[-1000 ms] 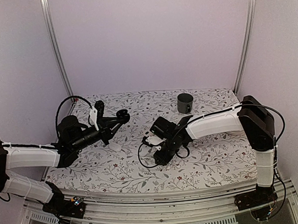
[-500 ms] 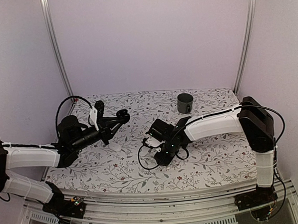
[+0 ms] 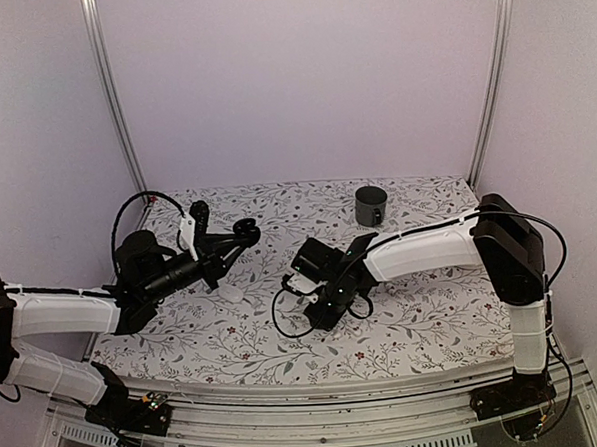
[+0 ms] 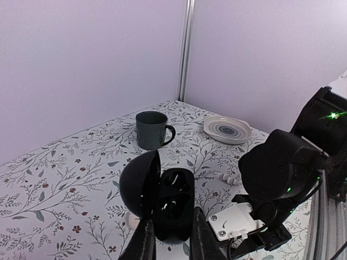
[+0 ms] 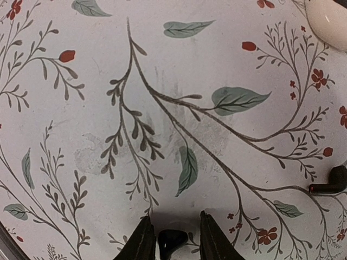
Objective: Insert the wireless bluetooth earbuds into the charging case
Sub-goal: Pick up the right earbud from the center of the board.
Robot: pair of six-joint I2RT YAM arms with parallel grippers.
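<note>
**Right claw stays low over the desk, one earbud between its fingers**

We see that the right claw [image 5: 173, 227] has stayed in place and narrowed a little around one earbud [image 5: 171, 240]. Its fingers sit close on both sides, but we cannot tell whether they truly grip it. The second earbud [image 5: 332, 181] lies on the desk off to one side. The left claw [image 4: 171, 236] stays clenched on the open charging case [image 4: 172, 208], held above the desk, so we judge the first insertion is near.

Items counted: black earbuds [image 5: 172, 239], 2, one between the fingers of the right gripper [image 5: 174, 221] and one off to its right; charging case [image 4: 172, 211], 1; grey mug [image 4: 152, 130], 1; striped saucer [image 4: 227, 129], 1; white oval object [image 5: 328, 13], 1.
</note>
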